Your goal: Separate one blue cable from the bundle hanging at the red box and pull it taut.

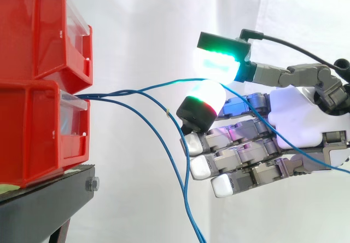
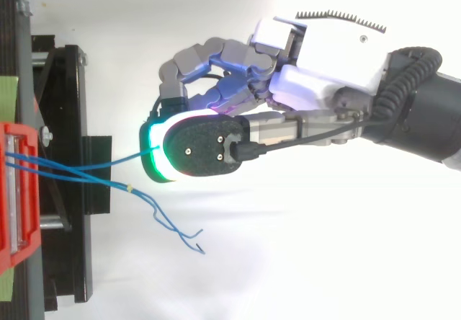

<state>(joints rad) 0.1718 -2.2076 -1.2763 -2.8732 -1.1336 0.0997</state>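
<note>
Several thin blue cables come out of the lower red box (image 1: 33, 128) at its right face. One blue cable (image 1: 164, 83) rises in a nearly straight line to my hand (image 1: 295, 117), where it is pinched between a green-glowing pad (image 1: 219, 62) and a red-and-white pad (image 1: 208, 96). Its free tail runs on across the palm to the right edge. In the top view the same cable (image 2: 119, 161) leads from the box (image 2: 18, 190) to the hand (image 2: 310, 82). The other blue cables (image 1: 168, 112) hang down apart from it, and their loose ends (image 2: 180, 233) lie to the side.
A second red bin (image 1: 38, 29) is stacked on the lower one. Both rest on a black stand (image 1: 44, 199), seen from above as a dark frame (image 2: 65, 190). A white curtain forms the background behind everything.
</note>
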